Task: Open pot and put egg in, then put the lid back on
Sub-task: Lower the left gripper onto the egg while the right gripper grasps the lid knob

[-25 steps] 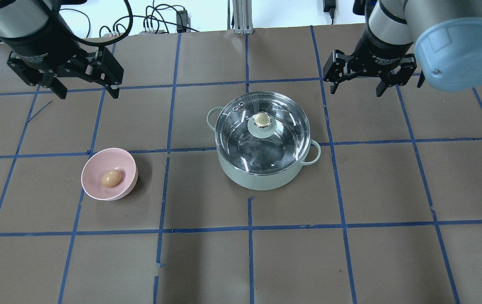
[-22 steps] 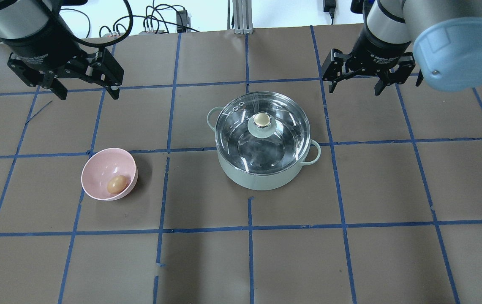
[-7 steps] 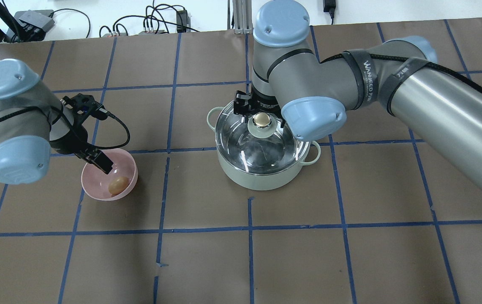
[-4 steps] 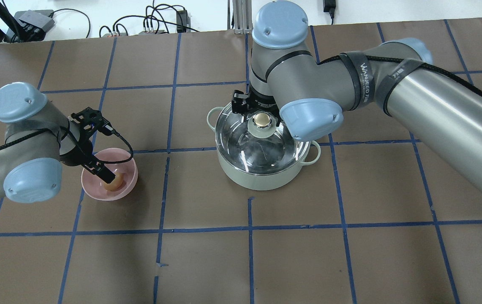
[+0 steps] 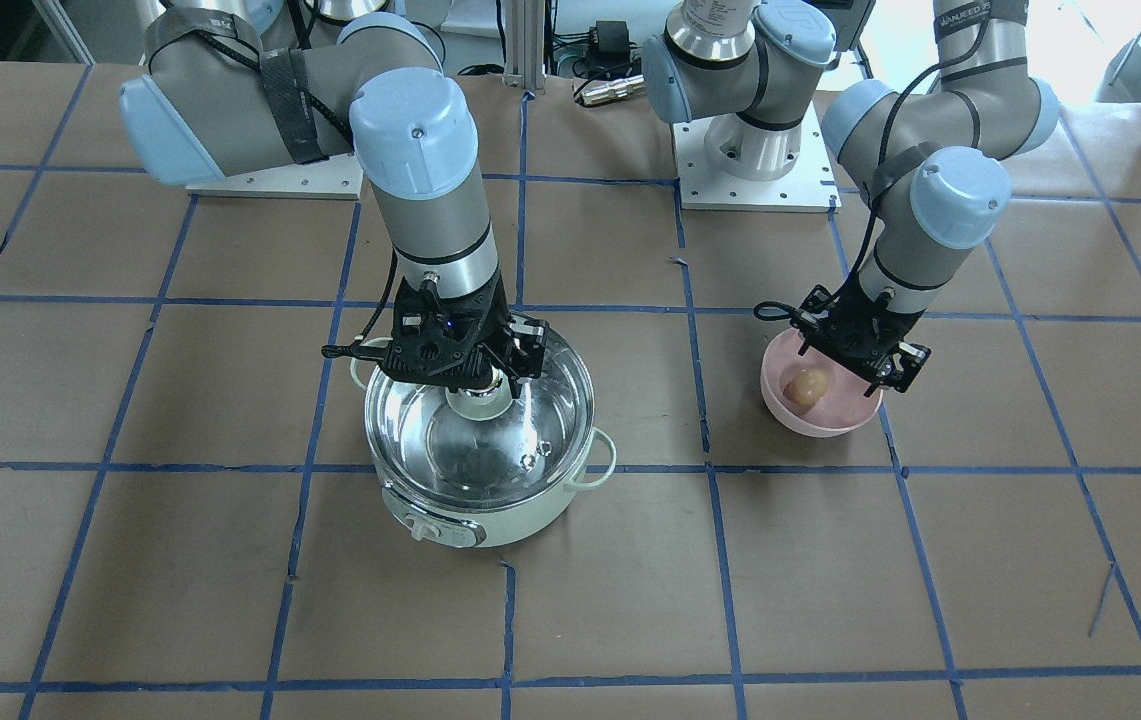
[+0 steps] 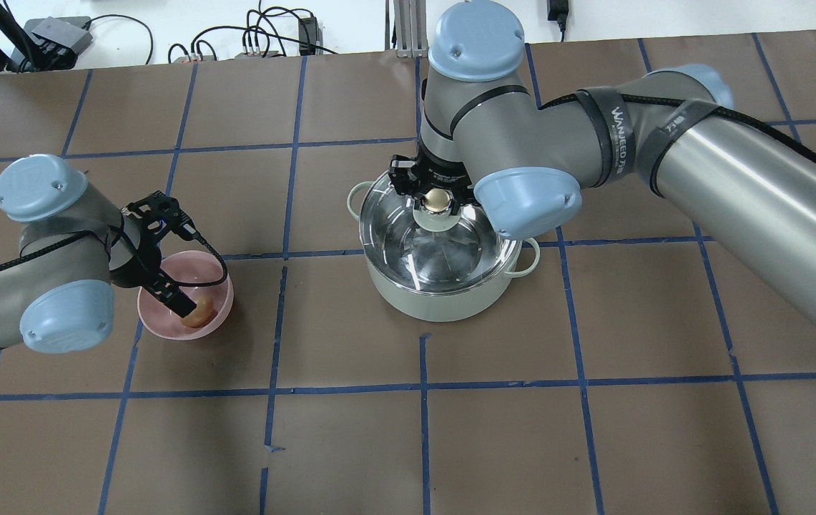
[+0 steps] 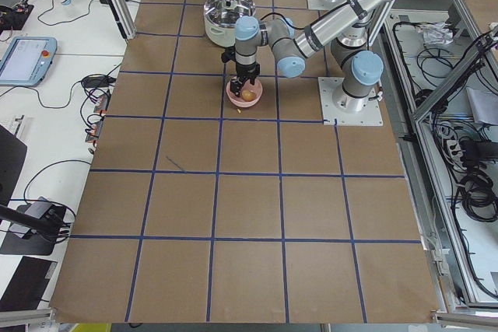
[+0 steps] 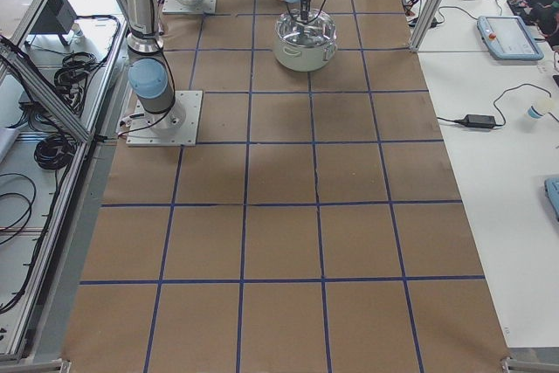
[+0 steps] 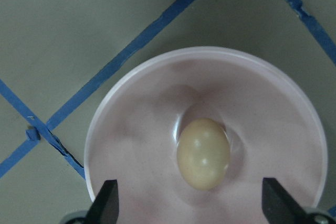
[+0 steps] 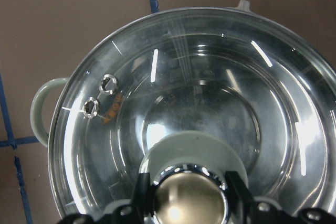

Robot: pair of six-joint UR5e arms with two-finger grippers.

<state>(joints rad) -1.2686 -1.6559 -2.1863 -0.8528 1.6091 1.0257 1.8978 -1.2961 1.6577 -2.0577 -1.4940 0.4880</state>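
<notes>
On my left wrist camera the left gripper (image 9: 191, 207) shows only as two fingertips (image 9: 107, 203) at the bottom edge. That edge also cuts off the pink bowl (image 9: 131, 93) at its near rim. From overhead, one finger covers part of the egg (image 6: 200, 315).

My right wrist camera crops the lid (image 10: 210, 87), its knob (image 10: 184, 205) and the right gripper (image 10: 186, 198) at the bottom, and the pot (image 10: 42, 103) on the right. Overhead, the right arm (image 6: 522, 200) hides the lid's right part. In both side views I find the grippers too small to read.
</notes>
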